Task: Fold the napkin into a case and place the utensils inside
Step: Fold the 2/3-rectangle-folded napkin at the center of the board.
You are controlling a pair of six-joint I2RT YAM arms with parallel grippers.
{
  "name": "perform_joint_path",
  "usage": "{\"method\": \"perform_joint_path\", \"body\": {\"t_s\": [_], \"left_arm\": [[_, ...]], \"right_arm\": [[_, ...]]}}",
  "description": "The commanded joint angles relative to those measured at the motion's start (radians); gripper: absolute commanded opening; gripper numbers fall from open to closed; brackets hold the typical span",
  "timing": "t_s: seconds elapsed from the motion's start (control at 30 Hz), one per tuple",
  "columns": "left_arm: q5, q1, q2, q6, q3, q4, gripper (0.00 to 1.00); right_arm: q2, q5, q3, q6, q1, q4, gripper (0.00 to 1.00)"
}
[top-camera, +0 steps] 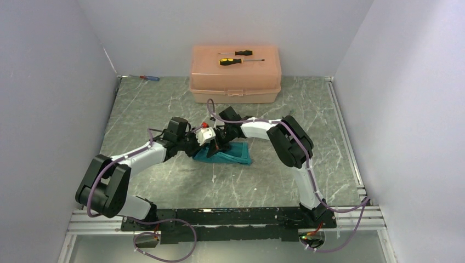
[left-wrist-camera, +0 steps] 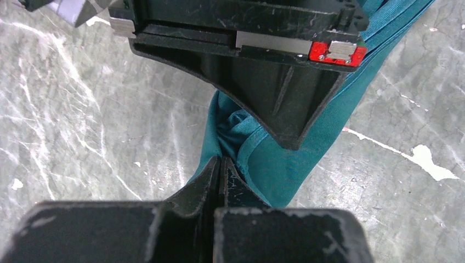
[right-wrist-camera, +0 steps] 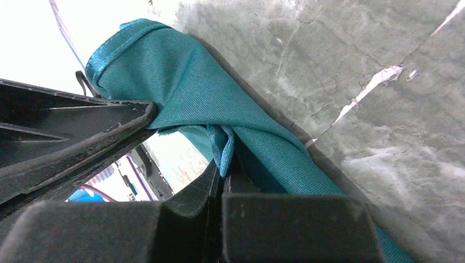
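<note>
The teal napkin [top-camera: 233, 154] lies bunched at mid-table, its left end lifted between the two grippers. My left gripper [top-camera: 198, 143] is shut on a fold of the napkin [left-wrist-camera: 285, 164]; its fingertips [left-wrist-camera: 211, 170] pinch the cloth. My right gripper [top-camera: 217, 140] is shut on another hemmed fold of the napkin [right-wrist-camera: 181, 82], close against the left gripper. The right gripper's body [left-wrist-camera: 274, 82] fills the upper left wrist view. The spoon and fork are out of view.
A peach plastic box [top-camera: 236, 82] stands at the back with two yellow-and-black screwdrivers [top-camera: 241, 57] on its lid. A small red-and-blue screwdriver [top-camera: 149, 78] lies at the back left. White walls bound the grey marbled table [top-camera: 164, 109].
</note>
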Motion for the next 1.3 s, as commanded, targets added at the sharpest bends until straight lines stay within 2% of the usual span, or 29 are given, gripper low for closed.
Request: {"method": "perform_joint_path", "body": {"t_s": [0.0, 0.33, 0.7, 1.13, 1.27], "left_arm": [[0.028, -0.002, -0.054, 0.048, 0.029, 0.039, 0.03], [0.070, -0.033, -0.086, 0.128, -0.015, 0.000, 0.03], [0.020, -0.103, -0.057, 0.251, -0.116, 0.105, 0.03], [0.003, -0.126, -0.029, 0.456, -0.201, 0.116, 0.03], [-0.001, -0.126, 0.006, 0.559, -0.208, 0.071, 0.03]], "right_arm": [[0.037, 0.054, 0.012, -0.055, 0.005, -0.104, 0.00], [0.049, 0.056, 0.047, -0.054, 0.006, -0.137, 0.00], [0.046, 0.013, 0.095, -0.007, 0.009, -0.121, 0.00], [0.159, -0.150, 0.239, -0.098, 0.008, -0.195, 0.00], [0.179, -0.179, 0.247, -0.127, 0.002, -0.213, 0.00]]}}
